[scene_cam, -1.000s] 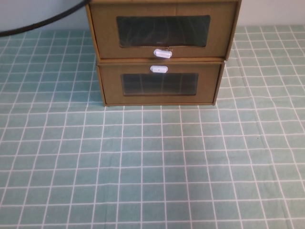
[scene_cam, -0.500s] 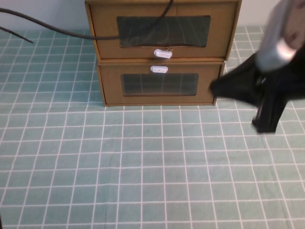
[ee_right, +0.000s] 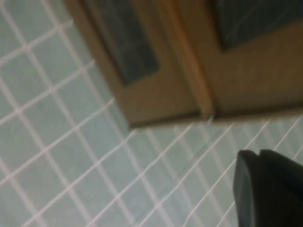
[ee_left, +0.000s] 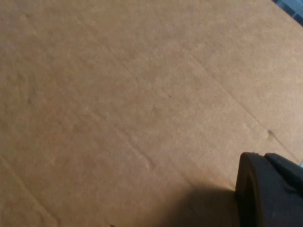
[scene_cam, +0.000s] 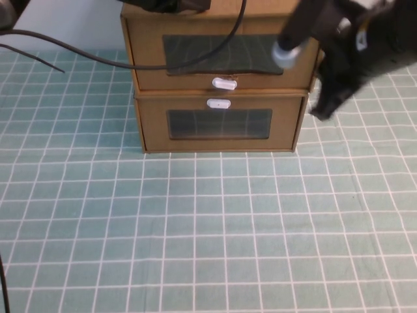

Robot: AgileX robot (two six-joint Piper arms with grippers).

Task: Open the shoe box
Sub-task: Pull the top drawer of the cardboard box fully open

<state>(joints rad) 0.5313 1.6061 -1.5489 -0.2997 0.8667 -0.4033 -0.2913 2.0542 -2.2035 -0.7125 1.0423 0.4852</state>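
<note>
R tool (scene_cam: pixel 323 108) closed, by shoe box stack (scene_cam: pixel 151 124) rt edge; L tool (scene_cam: pixel 172 5) atop stack, can't tell its state

Brown shoe box (scene_cam: pixel 220 143), white tab (scene_cam: pixel 218 103), seemingly dark window (scene_cam: pixel 220 124); teal white-gridded cloth (scene_cam: pixel 195 228).

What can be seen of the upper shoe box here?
The upper shoe box is a brown cardboard drawer-type box with a dark see-through window in its front and a small white pull tab at the front's lower edge. It sits level on the lower box, with its front closed. A black cable drapes across its front. The left pincer is over its top. The right pincer, shut, is by its right front corner; whether it touches is unclear.
</note>
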